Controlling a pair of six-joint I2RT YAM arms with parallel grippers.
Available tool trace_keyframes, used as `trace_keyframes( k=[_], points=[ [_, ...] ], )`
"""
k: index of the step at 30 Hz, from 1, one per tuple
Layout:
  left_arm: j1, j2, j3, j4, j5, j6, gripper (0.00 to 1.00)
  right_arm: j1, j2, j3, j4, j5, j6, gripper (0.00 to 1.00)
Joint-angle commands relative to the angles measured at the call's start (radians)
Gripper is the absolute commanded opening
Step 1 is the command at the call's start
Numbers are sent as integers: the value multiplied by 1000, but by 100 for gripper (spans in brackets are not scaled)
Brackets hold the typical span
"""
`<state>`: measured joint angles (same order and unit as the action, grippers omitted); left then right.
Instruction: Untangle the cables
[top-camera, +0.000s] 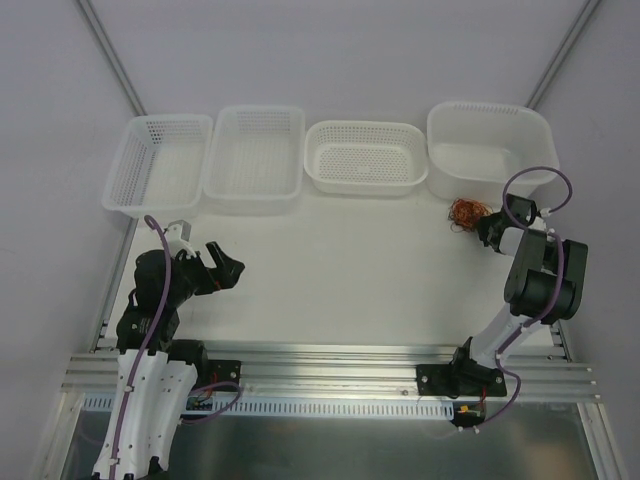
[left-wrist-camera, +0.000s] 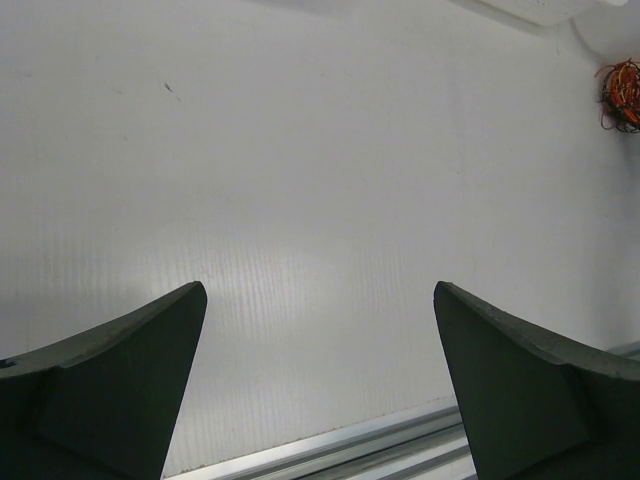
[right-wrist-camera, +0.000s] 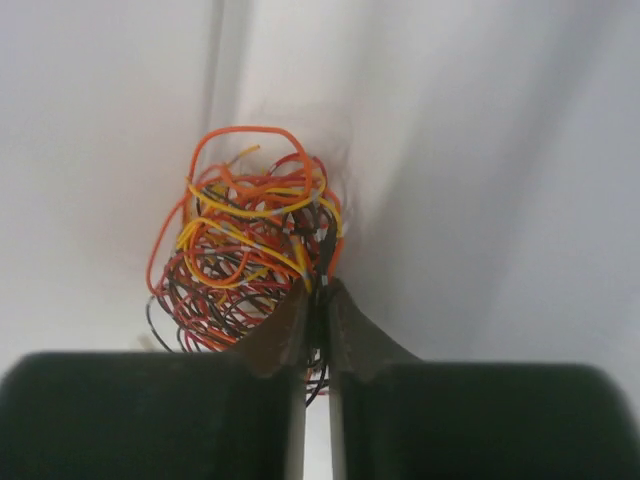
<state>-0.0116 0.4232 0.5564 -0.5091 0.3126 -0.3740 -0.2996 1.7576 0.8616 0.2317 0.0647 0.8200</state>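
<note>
The cables (right-wrist-camera: 240, 250) are a tangled ball of thin orange, yellow, red and dark wires, lying on the table against the front of the far-right basket (top-camera: 490, 140). From above the cables (top-camera: 466, 213) show as a small orange clump. My right gripper (right-wrist-camera: 318, 290) is shut on the right edge of the ball, with dark strands pinched between its fingertips. My left gripper (left-wrist-camera: 320, 300) hangs open over bare table at the near left, holding nothing; the cables (left-wrist-camera: 622, 93) sit far off at its view's top right corner.
Four white baskets line the back of the table: two perforated ones (top-camera: 160, 160) (top-camera: 255, 155) on the left, an oval one (top-camera: 365, 155) in the middle, the deep one on the right. A metal rail (top-camera: 330, 365) runs along the near edge.
</note>
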Motion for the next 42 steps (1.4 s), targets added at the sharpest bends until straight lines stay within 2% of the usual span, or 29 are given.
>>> trace_keyframes(
  k=[1,3,6,10,15,20,23,24,25,26,27,28,29,30,31,34,37,42],
  points=[
    [5,-8,-10,32,26,15,99,11,-96,-23,-76,-55,-91,2],
    [5,2,-12,35,40,14,99,43,-154,-21,-173,-103,-175,1],
    [5,23,-10,37,77,15,99,85,-226,-61,-227,-191,-225,1],
    [5,34,-12,44,112,14,99,158,-413,-153,-313,-285,-332,1],
    [5,58,-23,67,179,-6,99,373,-543,-187,-451,-361,-453,1],
    [5,130,-30,96,226,-60,99,612,-632,-277,-348,-352,-403,1],
    [-11,198,-42,138,262,-138,99,714,-604,-256,-331,-336,-415,1],
    [-31,212,-53,199,260,-193,99,729,-575,-240,-341,-313,-418,4],
    [-104,241,-74,228,241,-225,99,744,-561,-239,-339,-309,-417,9],
    [-149,256,-84,262,180,-282,99,745,-549,-239,-328,-310,-412,27],
    [-210,276,-85,317,142,-305,99,745,-540,-242,-324,-310,-410,41],
    [-325,325,-75,328,94,-324,99,745,-543,-242,-324,-304,-416,55],
    [-396,350,-61,337,-23,-348,99,746,-547,-237,-345,-293,-427,73],
    [-453,382,-43,342,-73,-359,99,748,-559,-230,-368,-286,-458,77],
    [-553,443,-11,356,-123,-370,99,752,-572,-207,-394,-276,-479,80],
    [-681,578,59,379,-227,-417,99,777,-638,-173,-498,-220,-545,81],
    [-776,710,128,395,-280,-466,98,803,-719,-165,-580,-165,-574,81],
    [-873,914,259,414,-308,-471,93,844,-811,-157,-658,-86,-601,79]
  ],
)
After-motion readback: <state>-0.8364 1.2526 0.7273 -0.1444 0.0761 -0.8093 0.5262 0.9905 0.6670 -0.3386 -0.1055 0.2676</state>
